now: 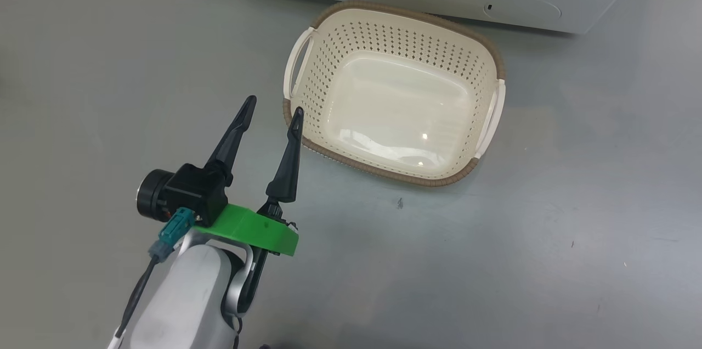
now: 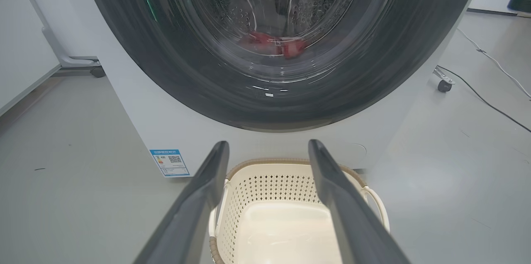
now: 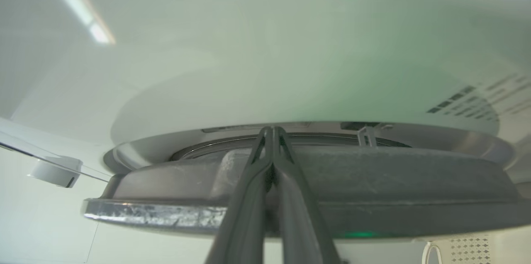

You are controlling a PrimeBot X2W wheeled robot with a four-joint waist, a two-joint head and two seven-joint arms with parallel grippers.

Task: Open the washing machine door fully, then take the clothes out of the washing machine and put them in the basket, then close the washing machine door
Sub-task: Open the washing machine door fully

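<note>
Your right claw (image 3: 272, 129), tips together, noses the edge of the washing machine door (image 3: 373, 181), likely to pry it open, while your left claw (image 1: 275, 104) hangs spread beside the empty basket (image 1: 395, 33), the clothes (image 2: 274, 44) shut in behind that door.

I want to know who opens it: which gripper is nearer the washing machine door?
Right. The right gripper, shut, has its tips at the edge of the washing machine door. The left gripper, open, sits by a corner of the basket, the door farther ahead.
</note>
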